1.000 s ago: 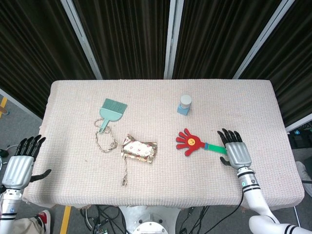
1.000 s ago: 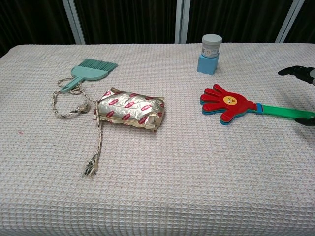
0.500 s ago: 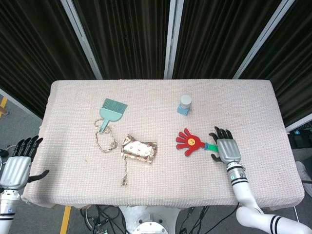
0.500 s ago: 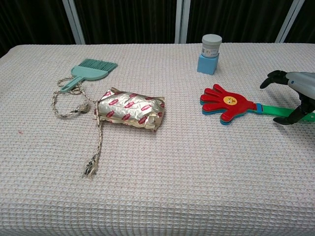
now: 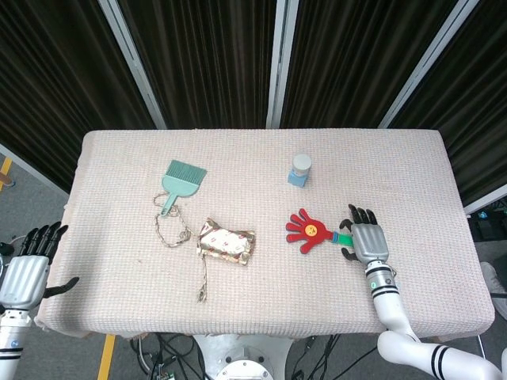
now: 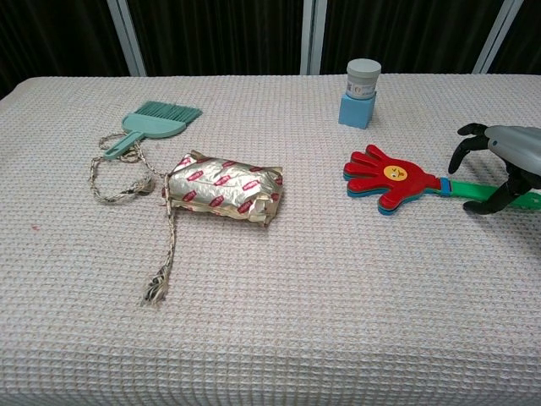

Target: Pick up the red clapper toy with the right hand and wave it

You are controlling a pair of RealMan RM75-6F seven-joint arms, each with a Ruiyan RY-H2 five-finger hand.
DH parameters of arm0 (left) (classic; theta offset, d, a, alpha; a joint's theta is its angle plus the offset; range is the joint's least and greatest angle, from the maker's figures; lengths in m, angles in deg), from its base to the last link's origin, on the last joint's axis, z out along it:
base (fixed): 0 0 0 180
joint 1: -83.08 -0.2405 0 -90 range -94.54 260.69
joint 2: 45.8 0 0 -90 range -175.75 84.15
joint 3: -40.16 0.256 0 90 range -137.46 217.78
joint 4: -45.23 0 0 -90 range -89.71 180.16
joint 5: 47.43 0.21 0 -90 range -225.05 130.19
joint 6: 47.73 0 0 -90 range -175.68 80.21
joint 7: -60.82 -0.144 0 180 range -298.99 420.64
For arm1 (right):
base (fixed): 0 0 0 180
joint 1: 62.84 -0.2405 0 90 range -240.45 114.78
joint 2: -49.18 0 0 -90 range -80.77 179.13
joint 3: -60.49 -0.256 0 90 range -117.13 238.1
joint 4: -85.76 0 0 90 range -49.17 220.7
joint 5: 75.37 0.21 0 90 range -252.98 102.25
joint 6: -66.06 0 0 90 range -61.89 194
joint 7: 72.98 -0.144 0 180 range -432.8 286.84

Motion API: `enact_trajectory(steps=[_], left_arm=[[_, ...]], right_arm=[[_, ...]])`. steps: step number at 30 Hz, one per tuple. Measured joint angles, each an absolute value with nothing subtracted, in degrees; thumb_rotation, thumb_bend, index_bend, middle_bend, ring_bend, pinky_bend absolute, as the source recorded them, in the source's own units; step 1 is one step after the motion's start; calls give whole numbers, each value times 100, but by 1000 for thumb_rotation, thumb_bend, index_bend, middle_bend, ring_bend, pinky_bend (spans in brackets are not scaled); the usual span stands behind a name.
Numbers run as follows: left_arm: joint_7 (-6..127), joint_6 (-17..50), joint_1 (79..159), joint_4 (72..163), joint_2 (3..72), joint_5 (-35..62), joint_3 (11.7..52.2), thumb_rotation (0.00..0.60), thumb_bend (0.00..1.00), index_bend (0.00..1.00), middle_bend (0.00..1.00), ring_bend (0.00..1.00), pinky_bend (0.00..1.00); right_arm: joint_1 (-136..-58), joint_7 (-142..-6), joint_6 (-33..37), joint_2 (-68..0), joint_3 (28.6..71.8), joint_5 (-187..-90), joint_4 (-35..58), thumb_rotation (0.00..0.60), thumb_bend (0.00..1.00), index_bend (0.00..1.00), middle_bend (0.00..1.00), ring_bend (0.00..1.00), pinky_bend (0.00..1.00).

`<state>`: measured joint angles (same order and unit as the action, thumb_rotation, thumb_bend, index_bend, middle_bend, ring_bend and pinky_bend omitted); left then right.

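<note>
Red clapper (image 5: 308, 230) lies flat on the table (image 5: 412, 182), palm end pointing away from the right hand (image 5: 369, 241), green handle (image 6: 463, 188) running under that hand. Landmark for everything below: the clapper.

Right hand sits over the handle end, palm down, fingers arched. In the chest view the fingers (image 6: 463, 149) come down on the far side of the handle and the thumb on the near side, straddling it. Fingertips look close to the handle, but a closed grip isn't visible; clapper is flat on the cloth, not lifted. Can't tell if it's actually clamped yet.

Left hand (image 5: 24, 273) is off the table's edge, far from the clapper on the opposite side, fingers spread, holding nothing.

Other items:
- jar (image 5: 300, 169) on a blue base, just behind the clapper, apart from it.
- foil packet (image 5: 227, 241) beside the clapper, on the side away from the right hand, clear gap between.
- rope (image 5: 172, 227) past the packet, one end trailing along the packet's edge towards the front of the table.
- teal brush (image 5: 181, 181) furthest from the clapper, handle touching the rope loop.
</note>
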<state>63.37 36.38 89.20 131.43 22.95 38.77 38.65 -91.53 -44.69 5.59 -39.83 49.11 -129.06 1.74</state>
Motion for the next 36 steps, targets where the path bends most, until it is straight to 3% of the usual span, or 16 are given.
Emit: enact_trajectory(steps=[36], left_arm=[[6403,3617,8896,13040,2361,3854,3861,600,131,43,18,0,60]], right_arm=[[-9374,-4624,636,-3995,4987,-12615,326,600,246,435,19,0,0]])
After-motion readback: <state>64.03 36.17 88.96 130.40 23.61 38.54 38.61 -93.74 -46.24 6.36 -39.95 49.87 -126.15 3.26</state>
